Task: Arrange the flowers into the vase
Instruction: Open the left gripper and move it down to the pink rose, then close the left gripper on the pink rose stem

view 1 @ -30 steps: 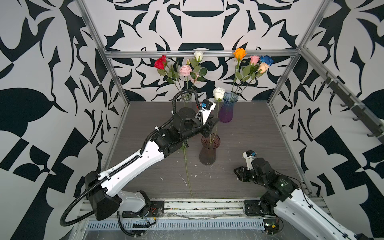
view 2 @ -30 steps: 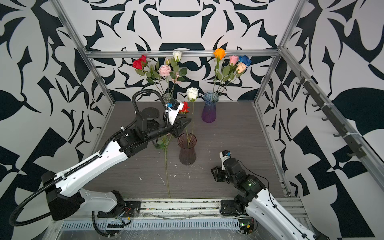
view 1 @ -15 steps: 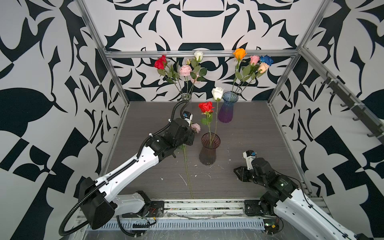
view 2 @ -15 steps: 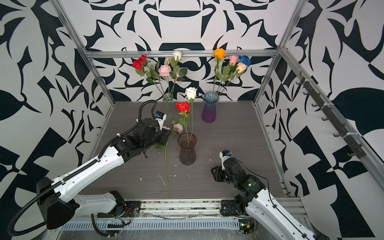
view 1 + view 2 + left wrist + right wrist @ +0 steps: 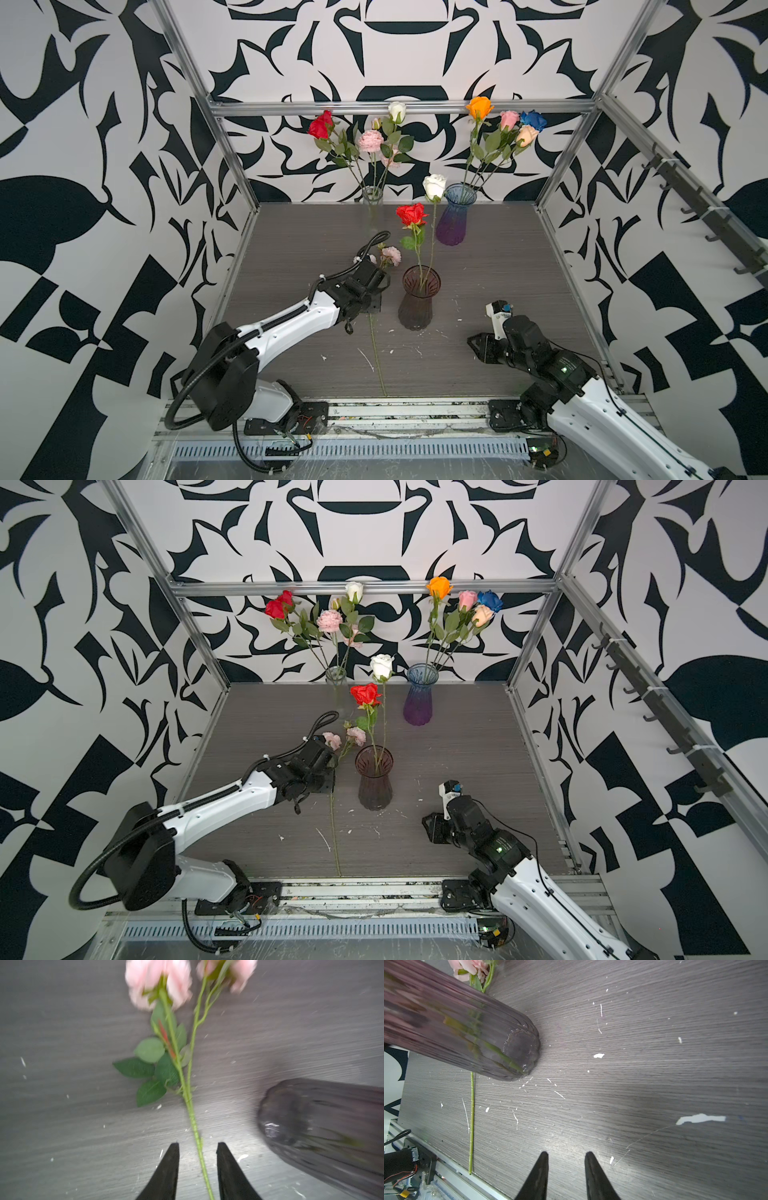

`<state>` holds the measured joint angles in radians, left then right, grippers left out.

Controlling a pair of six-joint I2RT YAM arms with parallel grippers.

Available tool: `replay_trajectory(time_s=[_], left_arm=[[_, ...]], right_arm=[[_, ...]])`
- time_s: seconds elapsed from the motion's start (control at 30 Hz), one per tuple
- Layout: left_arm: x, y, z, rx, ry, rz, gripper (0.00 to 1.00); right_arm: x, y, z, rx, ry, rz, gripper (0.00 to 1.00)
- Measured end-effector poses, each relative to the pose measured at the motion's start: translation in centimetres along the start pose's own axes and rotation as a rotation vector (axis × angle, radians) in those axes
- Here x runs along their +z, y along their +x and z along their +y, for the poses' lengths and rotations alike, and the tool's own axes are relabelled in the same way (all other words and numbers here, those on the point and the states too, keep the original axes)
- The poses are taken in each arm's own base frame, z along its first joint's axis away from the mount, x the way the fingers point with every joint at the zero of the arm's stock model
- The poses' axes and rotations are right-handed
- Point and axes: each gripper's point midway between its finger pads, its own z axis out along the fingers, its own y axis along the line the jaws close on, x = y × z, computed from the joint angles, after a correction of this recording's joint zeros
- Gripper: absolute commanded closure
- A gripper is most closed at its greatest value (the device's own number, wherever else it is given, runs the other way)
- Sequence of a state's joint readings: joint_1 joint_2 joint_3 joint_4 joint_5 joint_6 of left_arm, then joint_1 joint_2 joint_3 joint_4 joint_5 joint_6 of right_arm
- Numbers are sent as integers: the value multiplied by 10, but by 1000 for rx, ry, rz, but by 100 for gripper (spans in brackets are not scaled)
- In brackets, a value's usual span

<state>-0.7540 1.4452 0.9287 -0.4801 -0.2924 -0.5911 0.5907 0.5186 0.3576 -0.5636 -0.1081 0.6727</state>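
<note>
A dark smoky vase (image 5: 417,305) stands mid-table with a red rose (image 5: 411,214) and a white rose (image 5: 434,186) upright in it. A pale pink ruffled flower (image 5: 390,254) lies flat on the table left of the vase, its long green stem (image 5: 376,353) running toward the front edge. My left gripper (image 5: 197,1146) is open low over that stem (image 5: 192,1113); the stem passes between the fingers with a gap on each side. My right gripper (image 5: 566,1154) is open over bare tabletop, front right of the vase (image 5: 471,1030), holding nothing.
At the back wall a clear glass vase (image 5: 372,195) holds red, white and pink flowers. A blue-purple vase (image 5: 455,220) beside it holds orange, pink, blue and peach roses. Metal frame posts line the sides and a rail (image 5: 374,409) runs along the front.
My left arm has drawn back from the top of the dark vase, leaving the red rose standing in it, and dropped down-left over the pink flower's stem. The right arm has not moved.
</note>
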Motion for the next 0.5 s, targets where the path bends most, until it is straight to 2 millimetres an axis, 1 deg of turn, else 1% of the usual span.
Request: replay_trajectory(time_s=[0.1,0.2,0.5], left_arm=[[17,15,5,-32,-41,66,68],[27,23,5,-55,-50,104,68],[36,31,1,-101,-42,142,69]], right_arm=[[0,0,0,0,0,0,67],[0,0,0,0,0,0,67],[0,0,0,0,0,0,67]])
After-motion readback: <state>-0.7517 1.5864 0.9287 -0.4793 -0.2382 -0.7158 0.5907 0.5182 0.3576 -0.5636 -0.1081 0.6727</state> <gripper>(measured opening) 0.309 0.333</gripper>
